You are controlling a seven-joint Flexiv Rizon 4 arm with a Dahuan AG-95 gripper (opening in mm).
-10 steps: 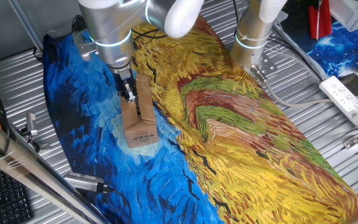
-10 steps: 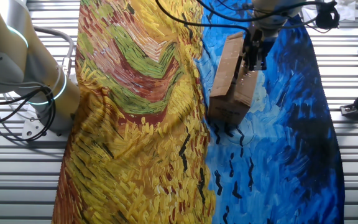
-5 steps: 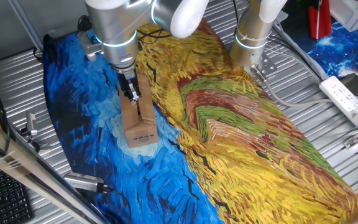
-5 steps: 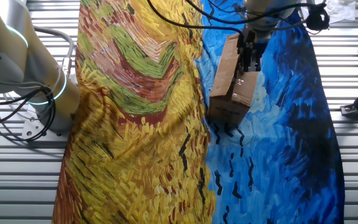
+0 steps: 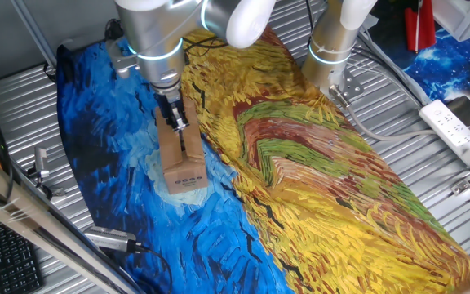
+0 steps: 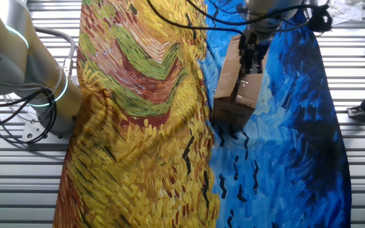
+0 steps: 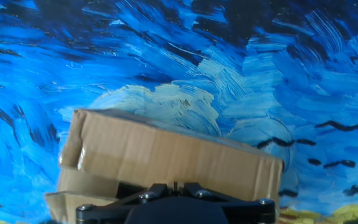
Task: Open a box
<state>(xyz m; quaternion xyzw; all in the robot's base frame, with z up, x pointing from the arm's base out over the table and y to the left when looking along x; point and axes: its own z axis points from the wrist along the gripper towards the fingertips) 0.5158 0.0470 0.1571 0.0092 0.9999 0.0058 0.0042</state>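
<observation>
Ribbed metal surface (image 5: 23,90) lies under a painted cloth (image 5: 317,180), swirling blue on one half and yellow and green on the other. On the blue half, close to where the colours meet, sits the box (image 5: 180,155), a small oblong brown cardboard one with black printed marks on the end face turned toward one fixed camera. My tool (image 5: 176,122) comes down onto the box's top, its dark fingers close together at the upper edge, but I cannot tell whether they pinch a flap or only press against the cardboard. From the other fixed view the tool (image 6: 251,57) stands against a raised cardboard panel of the box (image 6: 233,95). My hand view shows the box (image 7: 166,155) just ahead, a top flap lifted slightly along its near-left edge.
</observation>
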